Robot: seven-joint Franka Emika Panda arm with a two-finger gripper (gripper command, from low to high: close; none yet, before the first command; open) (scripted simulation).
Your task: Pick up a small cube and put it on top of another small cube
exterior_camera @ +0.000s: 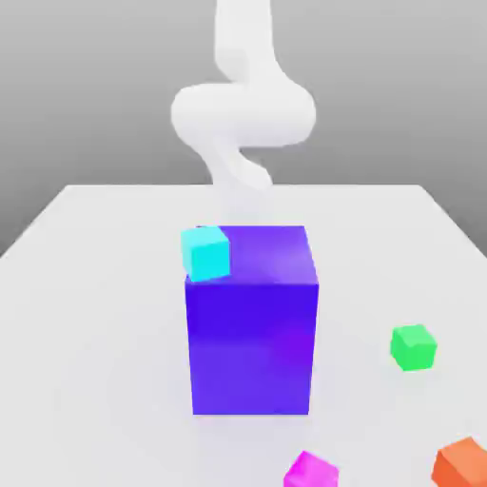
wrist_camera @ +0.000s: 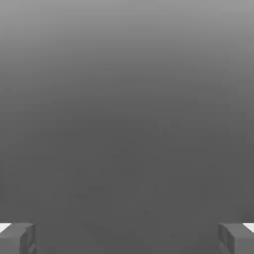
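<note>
The small magenta cube [exterior_camera: 311, 471] lies on the white table [exterior_camera: 95, 314] at the front, a little toward the exterior view's right. The small green cube [exterior_camera: 413, 347] rests on the table farther back and to the right of it, apart from it. My white arm [exterior_camera: 243, 114] curls above the table's far side, behind the big block. In the hand view my gripper [wrist_camera: 127, 238] is open: its two grey fingertips [wrist_camera: 17, 238] stand wide apart with nothing between them, facing a plain grey background.
A tall blue-purple block [exterior_camera: 252, 333] stands mid-table between the arm and the small cubes. A cyan cube [exterior_camera: 206, 252] shows at its upper left corner. An orange cube [exterior_camera: 463, 466] sits at the front right, near the magenta one.
</note>
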